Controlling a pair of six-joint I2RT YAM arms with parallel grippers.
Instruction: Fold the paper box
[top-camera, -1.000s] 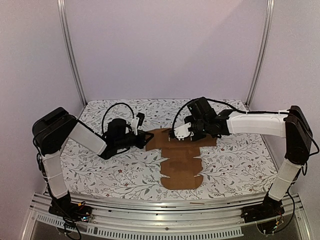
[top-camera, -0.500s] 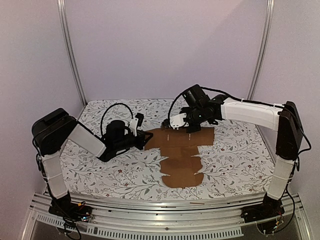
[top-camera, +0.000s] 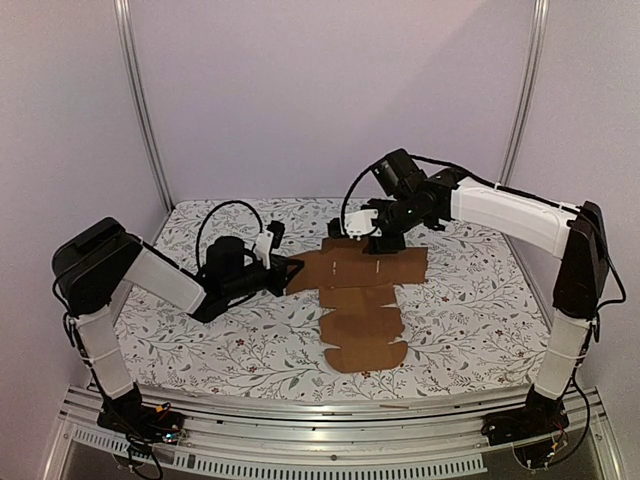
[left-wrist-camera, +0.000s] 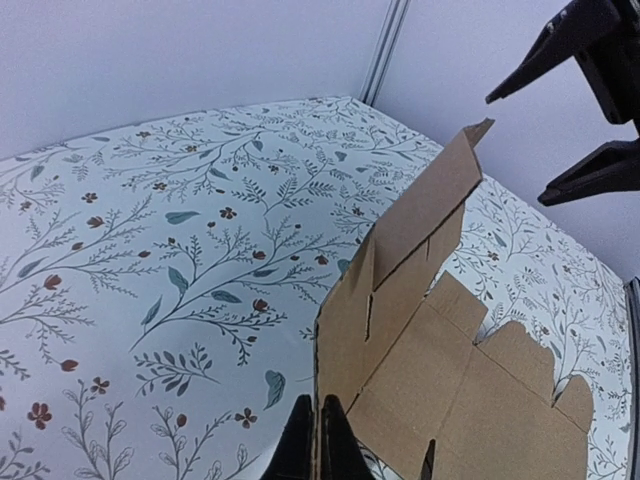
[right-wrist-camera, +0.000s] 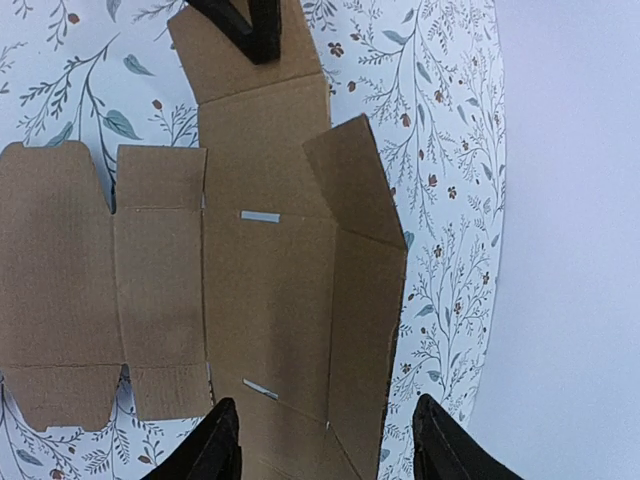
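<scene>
Since a second ago the right arm has risen clear of the paper box (top-camera: 365, 300), which lies on the flowered table (top-camera: 200, 340). Left gripper (left-wrist-camera: 312, 440) is clamped on the box's left flap, tilting it up. Right gripper (right-wrist-camera: 325, 450) hangs over its far edge, fingers apart, empty. One far strip stands creased; most folds remain.

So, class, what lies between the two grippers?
The flat paper box. In the right wrist view it spans from the shut left gripper to the open right gripper.
</scene>
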